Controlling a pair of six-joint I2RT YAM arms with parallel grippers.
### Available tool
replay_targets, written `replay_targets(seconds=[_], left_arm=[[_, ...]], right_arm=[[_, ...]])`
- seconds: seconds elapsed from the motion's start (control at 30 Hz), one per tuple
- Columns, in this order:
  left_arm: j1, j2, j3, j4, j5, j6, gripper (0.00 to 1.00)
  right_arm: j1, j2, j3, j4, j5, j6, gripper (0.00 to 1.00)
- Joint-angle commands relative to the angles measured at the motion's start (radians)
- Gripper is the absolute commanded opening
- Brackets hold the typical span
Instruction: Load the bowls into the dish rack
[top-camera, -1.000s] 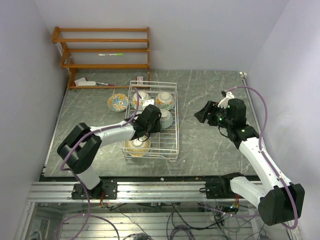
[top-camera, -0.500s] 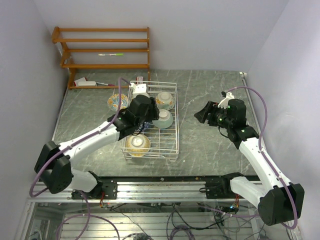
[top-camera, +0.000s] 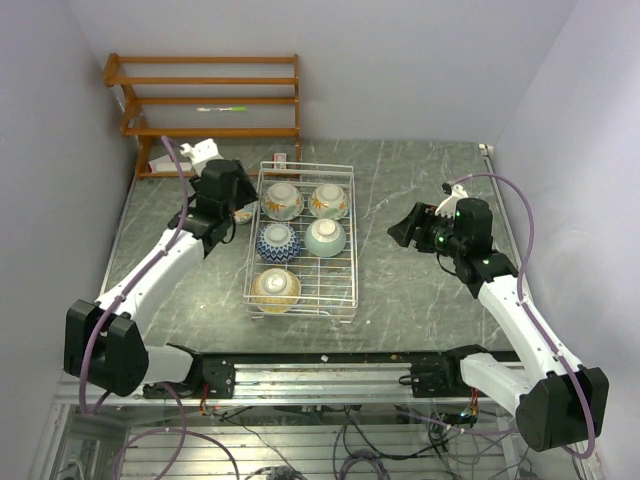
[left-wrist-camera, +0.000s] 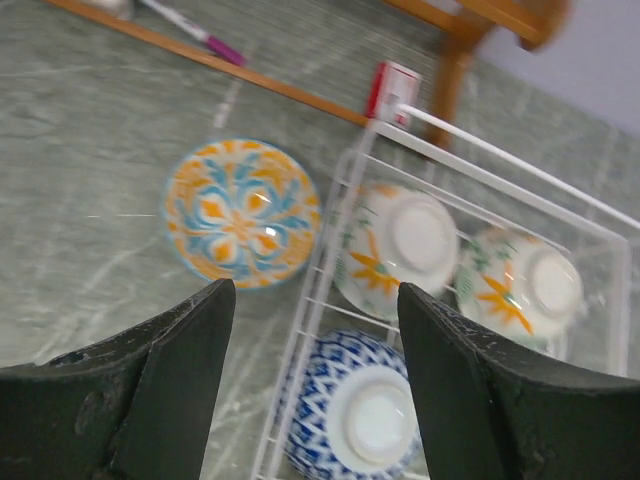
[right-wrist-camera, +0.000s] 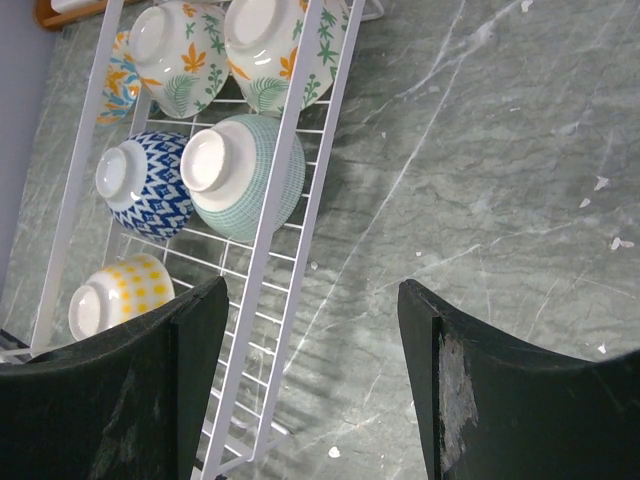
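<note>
The white wire dish rack (top-camera: 351, 262) holds several upturned bowls: two floral ones (top-camera: 282, 200) (top-camera: 329, 200), a blue one (top-camera: 278, 241), a teal one (top-camera: 326, 237) and a yellow one (top-camera: 275, 287). One orange-and-blue flower bowl (left-wrist-camera: 242, 212) sits upright on the table just left of the rack (left-wrist-camera: 500, 157). My left gripper (top-camera: 232, 210) hovers above that bowl, open and empty, and hides most of it from the top camera. In the left wrist view the left gripper (left-wrist-camera: 315, 290) frames the rack's left edge. My right gripper (top-camera: 405, 228) hangs open and empty right of the rack (right-wrist-camera: 292, 300).
A wooden shelf unit (top-camera: 210, 100) stands at the back left, with pens and small items on it. A small red-and-white box (left-wrist-camera: 393, 88) sits by the rack's back corner. Walls close in on both sides of the grey marble table (top-camera: 420, 290).
My left arm has swung from over the rack's middle to the back left, above the loose flower bowl. The blue bowl now shows uncovered in the rack. The right arm has not moved.
</note>
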Motion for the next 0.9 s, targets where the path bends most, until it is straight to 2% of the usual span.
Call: replay_targets(seconds=[0.0,0.1,0.23,0.47,0.77,0.87], left_arm=[[0.133,0.005,-0.03,0.031,0.014,-0.037,0.77],[0.233,0.051,-0.049,0.061,0.08,-0.062,0.77],[0.297,0.121,-0.06,0.119,0.13,-0.081,0.76],[0.309,0.293,0.004,0.177,0.137,-0.045,0.72],[0.337,0.403,-0.058,0.288,0.187,-0.039,0.7],[0.339,0.418,-0.083,0.336,0.205,-0.037,0.66]], right_arm=[[-0.009,-0.012,-0.01,0.002,-0.014,-0.01,0.69],[-0.008,-0.01,-0.013,0.006,-0.02,-0.006,0.69],[-0.01,-0.003,-0.016,0.009,-0.019,-0.01,0.69],[-0.011,0.02,-0.013,0.022,-0.024,-0.015,0.69],[-0.018,0.057,-0.01,0.027,-0.02,-0.031,0.69],[-0.019,0.068,-0.012,0.042,-0.023,-0.024,0.69]])
